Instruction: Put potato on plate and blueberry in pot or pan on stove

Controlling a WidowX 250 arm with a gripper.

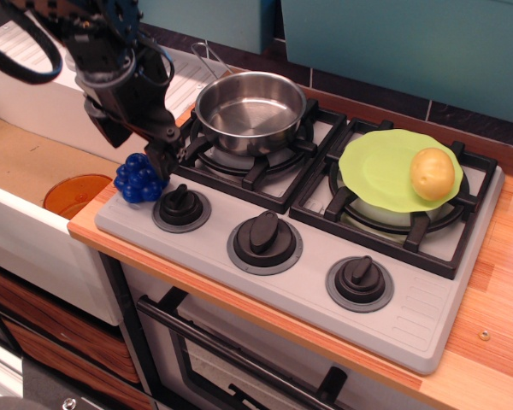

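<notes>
Toy stove (410,316) on a wooden counter, three dark knobs along the front; yellow-tan potato (433,173) resting on the lime-green plate (376,171) over the right burner; empty stainless-steel pot (250,111) on the left burner. Deep-blue blueberry cluster (137,178) at the stove's front-left corner, beside the leftmost knob; black gripper (158,158) directly above and touching or nearly touching it; finger spacing impossible to tell. Orange round dish (73,195) lower left, in the sink.

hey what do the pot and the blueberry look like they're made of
The pot: likely stainless steel, shiny, with mirror-like reflections on its wall and floor. The blueberry: probably moulded plastic, deep blue and glossy, with small highlights on its round bumps.
</notes>
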